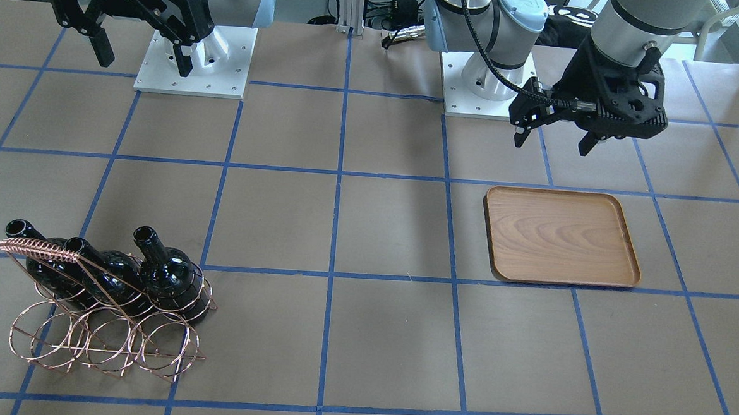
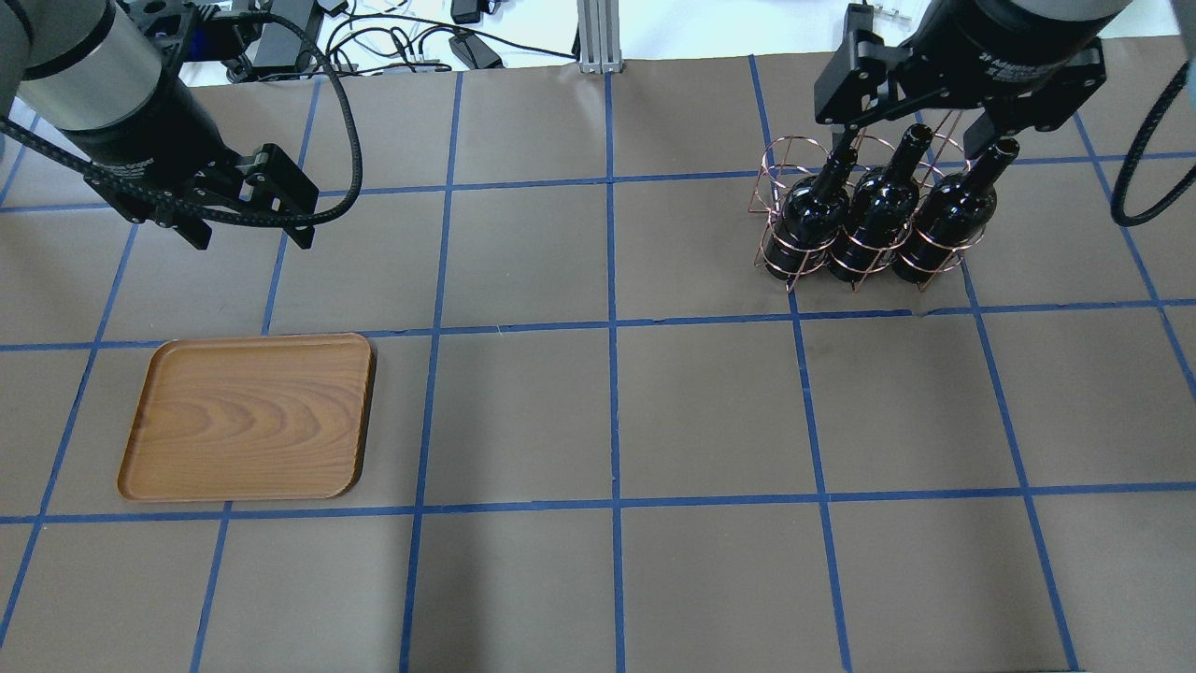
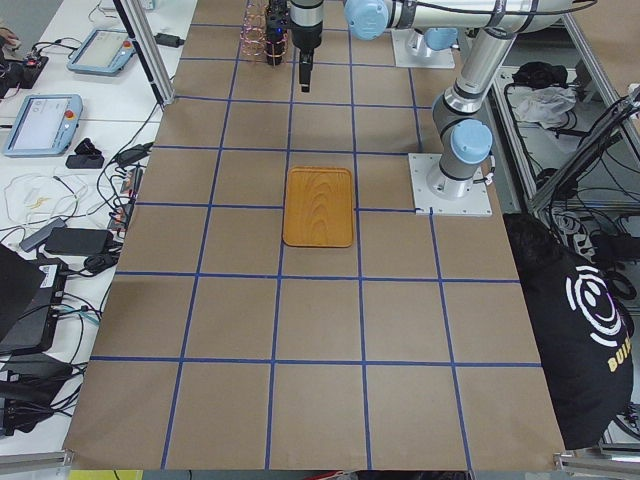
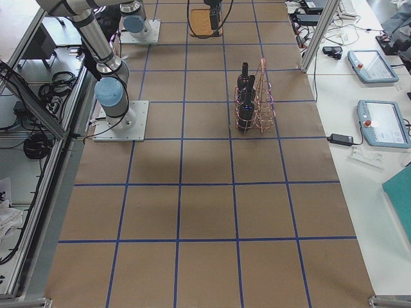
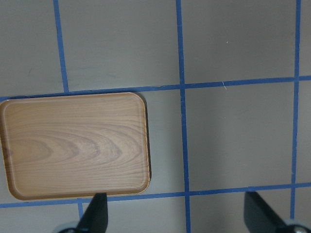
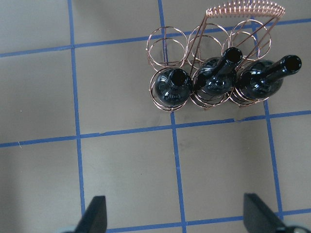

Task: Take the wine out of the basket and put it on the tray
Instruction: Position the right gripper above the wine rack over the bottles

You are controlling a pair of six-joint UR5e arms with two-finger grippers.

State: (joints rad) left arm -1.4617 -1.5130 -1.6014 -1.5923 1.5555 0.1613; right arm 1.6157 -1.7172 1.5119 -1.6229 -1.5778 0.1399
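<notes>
At the left of the table (image 2: 710, 411), the left gripper (image 2: 252, 234) hangs above the surface close to the tray (image 2: 248, 416), its jaws spread with nothing between them. Its wrist camera shows this more plainly, with both fingertips (image 5: 97, 216) wide apart over the brown paper beside the tray's corner. The tray lies flat on the left half, and its wood grain shows across the whole floor. At the far right stands the basket (image 2: 790, 164), with three wine bottles (image 2: 874, 220) set side by side in its row of rings nearer the robot, necks slanting up and away. The right-side view shows the triangular frame rising just beside the bottles on their far side. In the overhead view the right gripper (image 1: 143, 59) overlaps the bottle necks, so contact cannot be judged there. The front-facing view shows it held high and well apart from them. The right wrist view shows its two fingertips (image 6: 97, 216) splayed wide over bare table, gripping nothing, with the bottles' mouths farther ahead.
</notes>
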